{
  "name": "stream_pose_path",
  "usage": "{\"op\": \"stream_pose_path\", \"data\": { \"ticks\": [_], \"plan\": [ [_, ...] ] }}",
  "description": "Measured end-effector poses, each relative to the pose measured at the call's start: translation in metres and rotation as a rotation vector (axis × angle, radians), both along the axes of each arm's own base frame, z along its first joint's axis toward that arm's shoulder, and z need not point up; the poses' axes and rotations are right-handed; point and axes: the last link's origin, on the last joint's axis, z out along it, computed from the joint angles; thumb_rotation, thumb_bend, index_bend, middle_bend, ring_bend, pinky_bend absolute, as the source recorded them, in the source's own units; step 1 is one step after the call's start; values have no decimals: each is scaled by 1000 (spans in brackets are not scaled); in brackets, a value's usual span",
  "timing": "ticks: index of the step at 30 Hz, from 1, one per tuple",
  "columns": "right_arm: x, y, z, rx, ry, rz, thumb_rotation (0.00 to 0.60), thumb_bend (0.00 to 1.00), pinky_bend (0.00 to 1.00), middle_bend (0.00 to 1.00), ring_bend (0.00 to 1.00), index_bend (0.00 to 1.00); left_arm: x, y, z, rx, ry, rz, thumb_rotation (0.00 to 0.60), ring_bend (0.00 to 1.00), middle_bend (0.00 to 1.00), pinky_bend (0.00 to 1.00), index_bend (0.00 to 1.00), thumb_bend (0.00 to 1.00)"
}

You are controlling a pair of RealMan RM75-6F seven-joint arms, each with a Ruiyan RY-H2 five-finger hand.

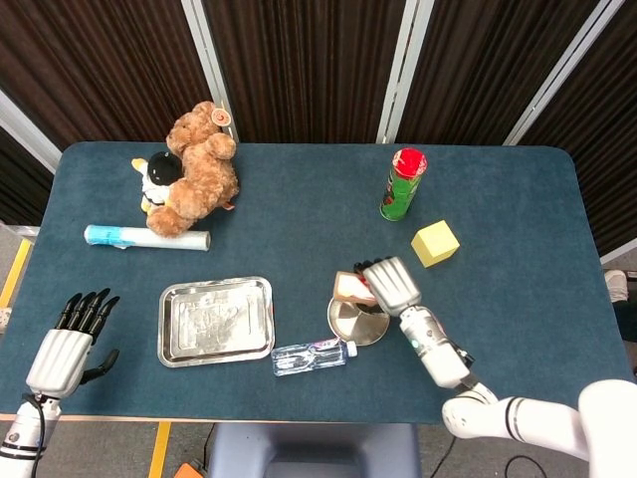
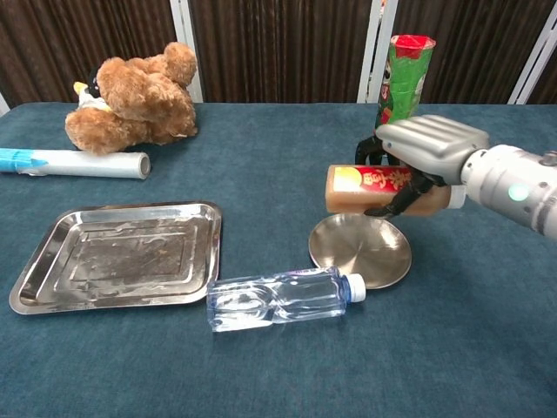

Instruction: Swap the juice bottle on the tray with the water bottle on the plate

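Note:
My right hand (image 2: 426, 152) (image 1: 390, 282) holds the juice bottle (image 2: 374, 188) (image 1: 351, 287) on its side in the air, just above the far edge of the round metal plate (image 2: 361, 252) (image 1: 356, 324). The clear water bottle (image 2: 277, 298) (image 1: 309, 356) lies on the table between the plate and the steel tray (image 2: 117, 257) (image 1: 215, 320), its white cap toward the plate. Nothing lies in the tray. My left hand (image 1: 70, 344) hovers open at the table's near left corner, far from everything.
A brown teddy bear (image 2: 135, 94) (image 1: 199, 167) with a small penguin toy lies at the back left, a rolled tube (image 2: 74, 163) (image 1: 144, 238) in front of it. A green can (image 2: 399, 83) (image 1: 403, 183) and a yellow block (image 2: 456, 164) (image 1: 435, 243) stand at the back right.

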Motion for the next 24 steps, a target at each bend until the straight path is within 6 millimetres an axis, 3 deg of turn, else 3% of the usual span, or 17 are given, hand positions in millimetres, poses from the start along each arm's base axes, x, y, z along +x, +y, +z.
{"op": "stream_pose_path", "data": {
  "ticks": [6,9,13,16,24],
  "plan": [
    [-15,13,-8,32,-11,2,600,372,870,776,646,752,3,-3,-2,-15,-4,-17,600,0,0,38,0,348],
    [-19,17,-14,45,-9,-5,600,371,759,609,534,551,2,-3,-1,-14,-9,-12,600,0,0,38,0,352],
    [-20,21,-23,76,-7,-32,600,319,560,358,324,185,1,-3,0,-18,-11,-7,600,0,0,38,0,353],
    [-17,24,-26,89,-8,-33,600,286,509,265,232,39,1,-4,0,-17,-14,-11,600,0,0,39,0,351],
    [-16,28,-20,105,-29,-47,600,213,378,149,104,0,2,-5,1,-27,-19,-13,600,0,0,40,0,367]
  ]
}}
